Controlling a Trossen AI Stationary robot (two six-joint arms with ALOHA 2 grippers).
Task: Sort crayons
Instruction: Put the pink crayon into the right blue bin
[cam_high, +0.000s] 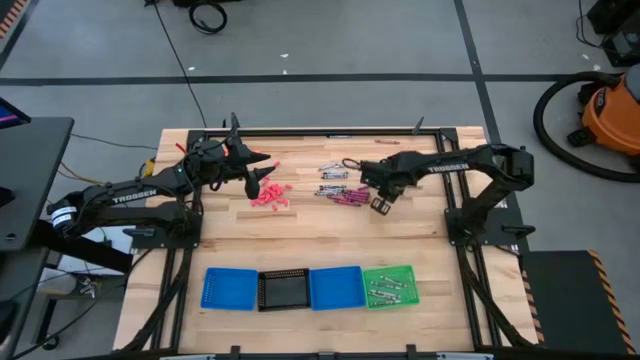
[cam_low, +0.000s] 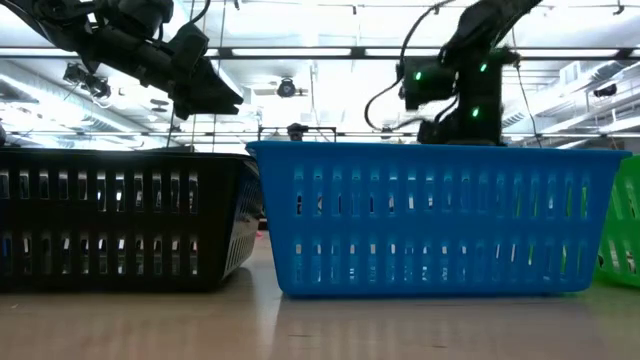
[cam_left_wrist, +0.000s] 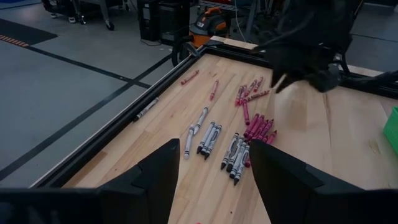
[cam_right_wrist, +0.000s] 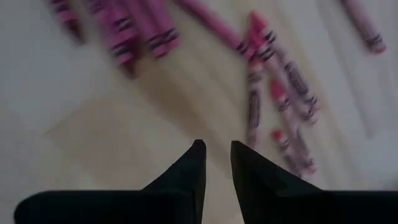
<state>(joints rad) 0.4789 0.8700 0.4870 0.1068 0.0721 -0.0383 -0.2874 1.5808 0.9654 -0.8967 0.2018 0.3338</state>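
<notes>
A heap of red crayons (cam_high: 270, 195) lies on the wooden table just below my left gripper (cam_high: 262, 175), which is open and empty (cam_left_wrist: 214, 143). Grey crayons (cam_high: 333, 172) and magenta crayons (cam_high: 347, 195) lie at the table's middle; both also show in the left wrist view, the grey crayons (cam_left_wrist: 208, 137) nearer and the magenta crayons (cam_left_wrist: 258, 127) beyond. My right gripper (cam_high: 378, 203) hovers at their right, with its fingers a narrow gap apart (cam_right_wrist: 216, 144) and nothing between them. Magenta crayons (cam_right_wrist: 273, 68) lie on the table ahead of it.
Four trays stand in a row near the front edge: blue (cam_high: 228, 288), black (cam_high: 283, 290), blue (cam_high: 335, 287) and green (cam_high: 388, 285). The green tray holds grey crayons. A dark metal frame (cam_high: 320, 131) runs along the table's far edge. Bare wood lies between the crayons and the trays.
</notes>
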